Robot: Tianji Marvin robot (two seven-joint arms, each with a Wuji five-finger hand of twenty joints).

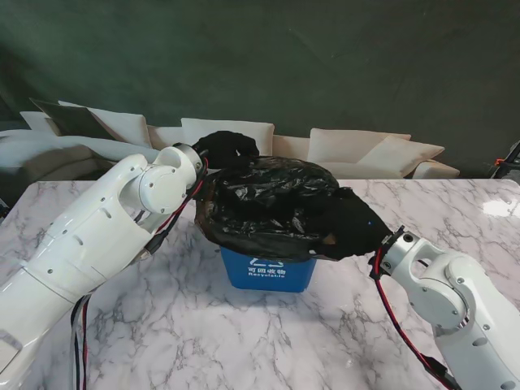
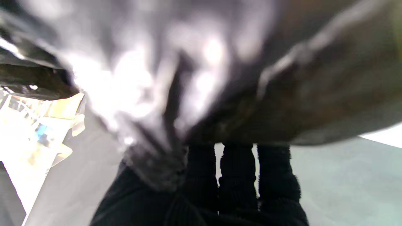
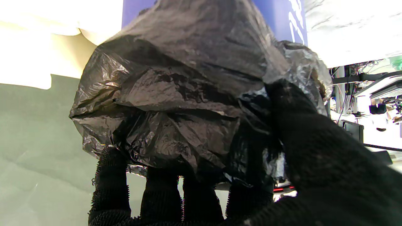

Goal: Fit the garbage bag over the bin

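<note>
Bag (image 1: 268,203) sits bunched over the top of the blue bin (image 1: 264,270) mid-counter (image 1: 244,341), its hem barely past the rim. The left hand (image 1: 227,150) is closed on the far left edge, the right hand (image 1: 353,231) on the near right edge, fingers (image 3: 110,175) curled into the film. To do this well, I'd spread the two grips apart, keep the mouth taut, and draw both edges down evenly so the thin film doesn't tear.
</note>
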